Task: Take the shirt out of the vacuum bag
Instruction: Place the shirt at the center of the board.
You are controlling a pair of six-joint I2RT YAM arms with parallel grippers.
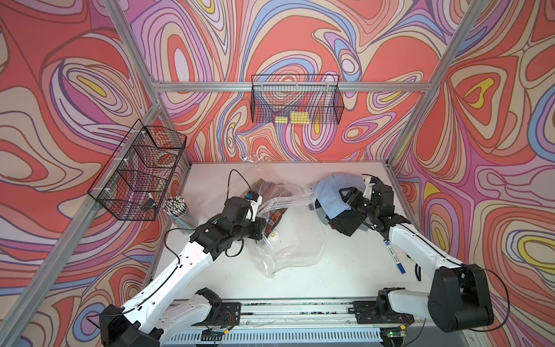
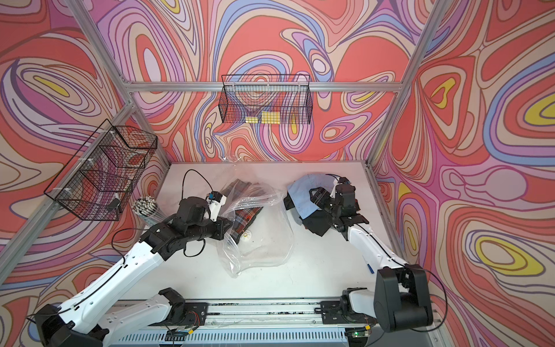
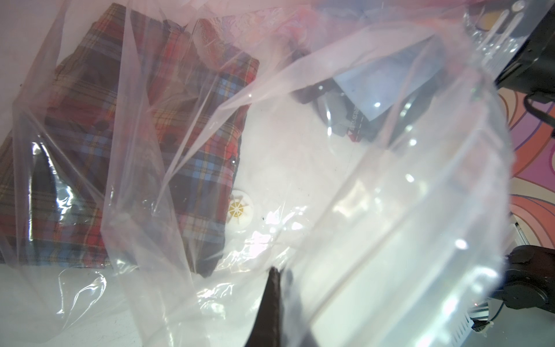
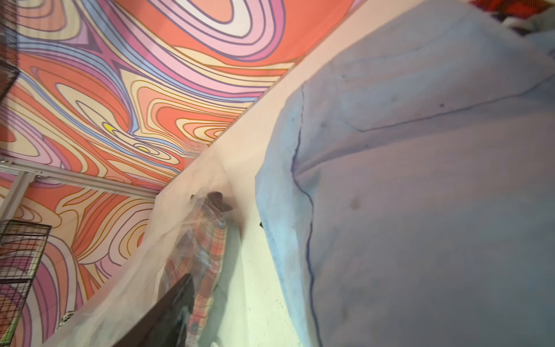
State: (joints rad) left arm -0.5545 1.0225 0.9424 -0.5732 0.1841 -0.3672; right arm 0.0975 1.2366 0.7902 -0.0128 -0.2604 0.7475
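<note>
Well to the left of the vacuum bag (image 1: 294,249), a bundle of white-tipped sticks (image 1: 175,205) stood by the wall. At the bag's left edge the left gripper (image 3: 274,279) was clenched on a fold of the clear film and held that side raised off the table (image 1: 345,270), so that the mouth gaped. Inside the bag, against its left half, lay the plaid shirt (image 1: 274,214), loosely folded, with the round white valve (image 1: 273,235) just beside its near corner. To the right of the bag and outside it, a blue shirt (image 1: 329,192) lay draped over a dark garment (image 1: 345,226). The right gripper (image 1: 349,196) was moving above the blue cloth with its jaws spread and nothing pinched between them. Further right of the bag lay a blue marker (image 1: 394,255). The plaid shirt looked light, soft and limp, and would probably sag and trail if taken by one edge. The film looked slippery and clingy, likely to drag along with it. A pinch on a thick folded edge nearest the mouth seemed the soundest hold, with the bag kept pinned.
</note>
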